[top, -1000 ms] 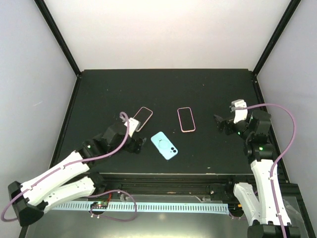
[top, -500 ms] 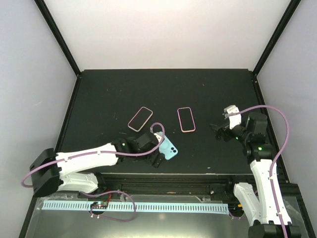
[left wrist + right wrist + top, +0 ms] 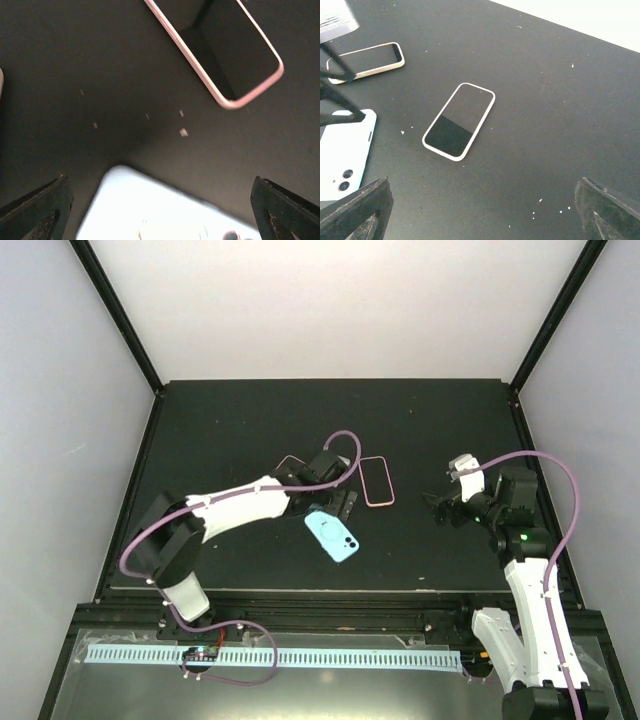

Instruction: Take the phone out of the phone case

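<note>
A light blue phone lies back up, camera lenses showing, near the middle of the black table; it also shows in the left wrist view and the right wrist view. Two pink-rimmed phone cases with dark faces lie beyond it, one on the right and one on the left, partly hidden by my left arm. I cannot tell whether they hold phones. My left gripper is open and empty, just above the blue phone's far end. My right gripper is open and empty, right of the right case.
The black table has raised black edges and white walls around it. My left arm reaches across the table's left middle. White specks dot the table surface.
My left arm has swung from the near left to the middle, its gripper now between the blue phone and the cases. My right gripper has shifted slightly left. The phones have not moved.
</note>
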`<state>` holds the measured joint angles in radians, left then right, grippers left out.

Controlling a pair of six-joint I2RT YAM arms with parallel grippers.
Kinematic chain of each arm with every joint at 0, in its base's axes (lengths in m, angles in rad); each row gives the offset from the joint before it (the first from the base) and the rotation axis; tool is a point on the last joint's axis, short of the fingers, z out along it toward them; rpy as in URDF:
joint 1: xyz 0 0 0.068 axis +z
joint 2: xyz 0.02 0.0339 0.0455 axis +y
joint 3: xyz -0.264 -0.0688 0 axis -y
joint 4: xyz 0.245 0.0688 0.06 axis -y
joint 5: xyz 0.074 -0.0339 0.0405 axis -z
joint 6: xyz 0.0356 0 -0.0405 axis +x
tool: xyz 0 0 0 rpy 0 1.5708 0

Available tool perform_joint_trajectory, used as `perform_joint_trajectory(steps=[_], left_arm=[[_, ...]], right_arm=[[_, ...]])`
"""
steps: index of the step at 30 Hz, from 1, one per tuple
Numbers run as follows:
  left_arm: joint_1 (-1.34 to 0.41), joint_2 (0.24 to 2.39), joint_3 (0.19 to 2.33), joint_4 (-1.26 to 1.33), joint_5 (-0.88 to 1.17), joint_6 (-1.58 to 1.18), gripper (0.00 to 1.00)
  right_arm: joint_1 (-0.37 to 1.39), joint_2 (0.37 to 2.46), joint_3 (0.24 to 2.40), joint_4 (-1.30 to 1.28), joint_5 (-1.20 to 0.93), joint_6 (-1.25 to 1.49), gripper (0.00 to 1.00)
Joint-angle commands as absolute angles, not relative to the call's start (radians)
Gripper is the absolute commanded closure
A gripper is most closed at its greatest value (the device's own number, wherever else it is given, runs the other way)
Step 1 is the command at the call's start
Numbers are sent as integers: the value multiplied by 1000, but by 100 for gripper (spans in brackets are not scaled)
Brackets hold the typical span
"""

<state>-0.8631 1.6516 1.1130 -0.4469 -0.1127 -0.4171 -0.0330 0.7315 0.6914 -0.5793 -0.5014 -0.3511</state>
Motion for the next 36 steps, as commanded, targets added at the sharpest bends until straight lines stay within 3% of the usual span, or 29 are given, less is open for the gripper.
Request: perform_joint_trajectory(steps=[1, 9, 18, 23, 29, 36], left_arm=[[-813, 1776, 1237, -438, -71, -370, 1], [-789, 1913, 1271, -466, -24, -353, 1], [-805, 1706, 948, -352, 78, -405, 1], [-913, 1574, 763, -304, 120, -483, 1], [-1101, 1447, 662, -326, 78, -580, 1], [-1102, 1392, 796, -404, -205, -491, 1]], right_arm=[[-26, 739, 681, -586, -514, -370, 0], [-26, 743, 681, -586, -512, -373, 0], [-25, 757, 681, -587, -505, -374, 0], [-25, 764, 684, -589, -497, -371, 0], [-25, 755, 683, -588, -493, -373, 0], [-25, 741, 685, -592, -494, -375, 0]])
